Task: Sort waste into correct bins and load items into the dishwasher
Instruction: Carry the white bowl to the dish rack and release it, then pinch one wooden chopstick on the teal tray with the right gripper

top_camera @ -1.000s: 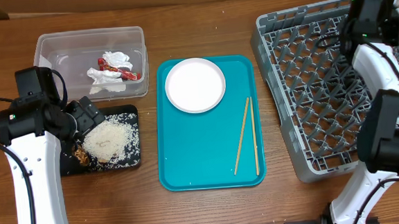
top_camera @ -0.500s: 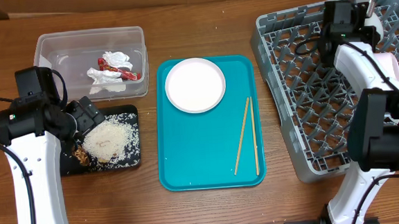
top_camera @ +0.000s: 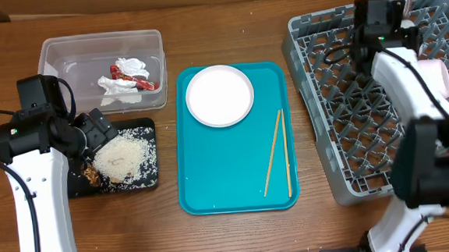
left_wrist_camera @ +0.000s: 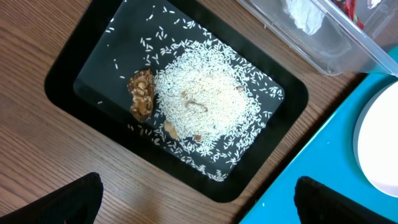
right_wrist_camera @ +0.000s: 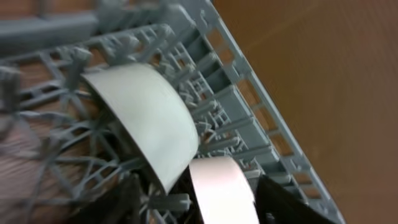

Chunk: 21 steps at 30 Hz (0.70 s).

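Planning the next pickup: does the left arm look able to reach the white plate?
Probably yes: the plate lies uncovered on the teal tray; the left gripper hangs open over the neighbouring black tray.

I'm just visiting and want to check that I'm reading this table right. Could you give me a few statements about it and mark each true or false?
1. The plate sits on the teal tray. True.
2. The chopsticks are in the grey rack. False: they lie on the teal tray, to one side of the plate.
3. The rice is heaped in the black tray. True.
4. The napkin lies on the bare table. False: it is inside the clear tub, next to the red packet.
5. The left gripper is holding something. False: it is open and empty above the black tray.
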Each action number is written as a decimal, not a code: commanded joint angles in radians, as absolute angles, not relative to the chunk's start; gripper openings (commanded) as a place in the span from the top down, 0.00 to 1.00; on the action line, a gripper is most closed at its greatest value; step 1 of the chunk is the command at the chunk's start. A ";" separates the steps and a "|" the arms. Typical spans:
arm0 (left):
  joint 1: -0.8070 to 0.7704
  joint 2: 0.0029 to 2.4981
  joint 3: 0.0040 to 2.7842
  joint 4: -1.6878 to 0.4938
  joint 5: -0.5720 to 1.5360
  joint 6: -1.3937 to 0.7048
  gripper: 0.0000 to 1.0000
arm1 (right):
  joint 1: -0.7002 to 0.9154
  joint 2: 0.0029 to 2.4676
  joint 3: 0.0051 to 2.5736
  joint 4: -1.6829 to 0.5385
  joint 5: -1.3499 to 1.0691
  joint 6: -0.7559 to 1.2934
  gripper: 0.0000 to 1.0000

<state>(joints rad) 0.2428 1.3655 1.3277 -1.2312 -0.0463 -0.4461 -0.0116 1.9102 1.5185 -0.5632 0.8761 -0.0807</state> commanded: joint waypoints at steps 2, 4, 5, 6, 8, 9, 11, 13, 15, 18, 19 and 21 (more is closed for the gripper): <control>0.247 1.354 1.337 -1.230 -0.055 -0.450 0.00 | 0.007 1.736 1.523 -0.665 0.510 -0.069 0.33; 0.247 1.354 1.337 -1.230 -0.055 -0.450 0.00 | 0.017 1.687 1.523 -0.749 0.357 -0.023 0.33; 0.247 1.354 1.337 -1.230 -0.055 -0.450 0.00 | 0.023 1.669 1.523 -0.786 0.300 0.009 0.34; 0.247 1.354 1.337 -1.230 -0.055 -0.450 0.00 | 0.029 1.648 1.523 -0.830 0.225 0.057 0.34; 0.247 1.354 1.337 -1.230 -0.055 -0.450 0.00 | 0.040 1.623 1.523 -0.904 0.083 0.119 0.33; 0.247 1.354 1.337 -1.230 -0.055 -0.450 0.00 | 0.046 1.615 1.523 -0.943 0.005 0.141 0.33; 0.247 1.354 1.337 -1.230 -0.055 -0.450 0.00 | 0.059 1.612 1.523 -1.031 -0.142 0.158 0.33; 0.247 1.354 1.337 -1.230 -0.055 -0.450 0.00 | 0.073 1.616 1.518 -1.109 -0.230 0.159 0.34; 0.247 1.354 1.337 -1.230 -0.055 -0.450 0.00 | 0.094 1.617 1.503 -1.168 -0.276 0.158 0.34; 0.247 1.354 1.337 -1.230 -0.055 -0.450 0.00 | 0.147 1.617 1.463 -1.231 -0.282 0.157 0.35; 0.247 1.354 1.337 -1.230 -0.055 -0.450 0.00 | 0.165 1.617 1.448 -1.238 -0.282 0.157 0.35; 0.247 1.354 1.337 -1.230 -0.055 -0.450 0.00 | 0.200 1.617 1.411 -1.234 -0.282 0.157 0.35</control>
